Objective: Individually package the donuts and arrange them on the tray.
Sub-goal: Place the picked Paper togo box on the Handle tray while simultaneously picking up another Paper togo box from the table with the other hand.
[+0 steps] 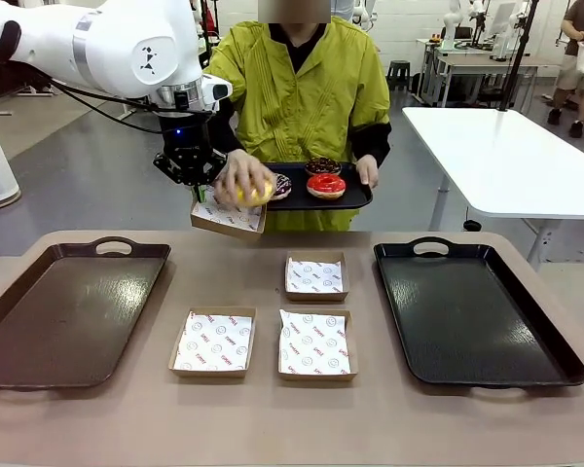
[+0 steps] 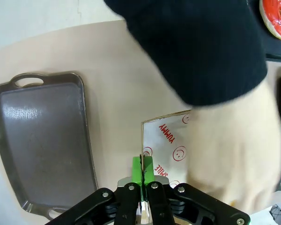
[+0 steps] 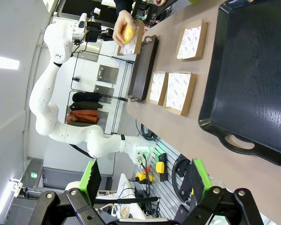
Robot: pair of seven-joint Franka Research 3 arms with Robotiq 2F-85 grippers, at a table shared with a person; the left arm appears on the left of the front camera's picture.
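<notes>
Paper-lined boxes (image 1: 212, 342) lie on the table, between two trays (image 1: 68, 311). The left gripper (image 1: 197, 187) pinches the rim of a raised box (image 1: 226, 218). A person's hand (image 1: 238, 175), holding the yellow donut (image 1: 256, 192), covers it. The right gripper (image 3: 145, 183) gapes.

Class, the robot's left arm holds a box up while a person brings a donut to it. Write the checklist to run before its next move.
1. Left pincer shut on the box wall: ok.
2. Yellow donut lying in the box: not ok, the person's hand grips it over the box.
3. Hand clear of the box: not ok.
4. Brown tray bare where the box could land: ok.
5. Right pincer open and away from the handover: ok.
</notes>
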